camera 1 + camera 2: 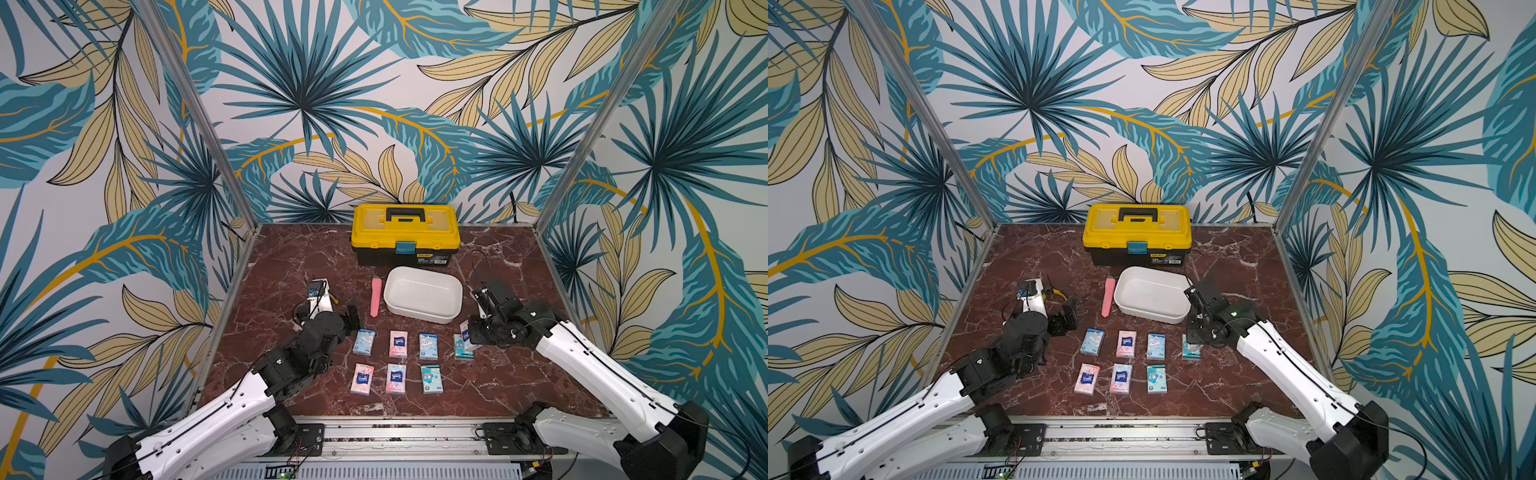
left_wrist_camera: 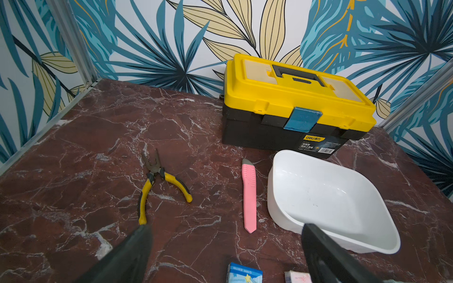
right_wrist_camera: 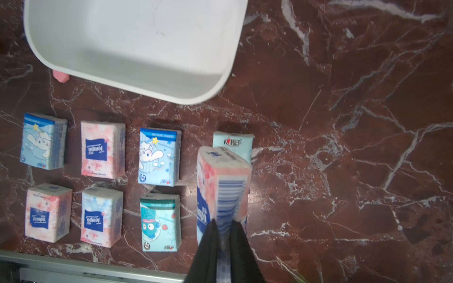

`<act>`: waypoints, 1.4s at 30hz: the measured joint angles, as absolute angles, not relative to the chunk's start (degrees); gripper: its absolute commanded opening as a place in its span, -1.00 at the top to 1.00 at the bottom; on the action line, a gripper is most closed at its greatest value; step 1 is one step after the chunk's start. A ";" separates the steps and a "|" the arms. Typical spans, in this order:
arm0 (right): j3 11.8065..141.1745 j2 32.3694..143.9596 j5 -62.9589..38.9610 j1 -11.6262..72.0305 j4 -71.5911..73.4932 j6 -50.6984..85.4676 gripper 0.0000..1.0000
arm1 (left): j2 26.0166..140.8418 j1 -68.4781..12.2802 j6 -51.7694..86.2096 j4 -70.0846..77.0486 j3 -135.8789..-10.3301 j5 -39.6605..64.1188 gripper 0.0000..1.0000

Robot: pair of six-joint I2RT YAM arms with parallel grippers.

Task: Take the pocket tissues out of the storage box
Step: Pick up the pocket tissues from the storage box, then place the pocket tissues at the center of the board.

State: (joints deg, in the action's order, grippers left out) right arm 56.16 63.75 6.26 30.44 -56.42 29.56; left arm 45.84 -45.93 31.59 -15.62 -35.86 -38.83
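Right end effector (image 3: 224, 223) pinches a pink tissue pack (image 3: 221, 176) over a teal pack (image 3: 232, 142).

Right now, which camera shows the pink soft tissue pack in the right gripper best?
The right wrist view: the pink soft tissue pack is close and unblocked, pinched by the right gripper. The top views show at most a sliver beside the arm. The left wrist view misses it.

Soft, even overhead light. Pocket tissues (image 3: 100, 149) throw short faint shadows on the marble table (image 3: 343, 122). The storage box (image 3: 134, 36) washes out pale. My right fingers (image 3: 206, 254), the near end of the pink pack (image 3: 220, 176) and my left fingers (image 2: 122, 257) blur near the lenses.
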 measured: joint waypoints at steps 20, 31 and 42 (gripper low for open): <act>38.70 54.48 -2.68 32.73 -53.45 38.85 0.74 | 45.82 -44.29 31.90 -14.81 -35.59 -38.79 -1.00; 37.01 56.60 -2.09 32.75 -51.42 42.02 0.25 | 47.44 -44.14 31.99 -14.37 -35.62 -38.74 -1.00; 39.20 58.35 0.86 32.77 -54.39 43.33 -0.07 | 48.29 -44.12 31.99 -14.35 -35.64 -38.72 -1.00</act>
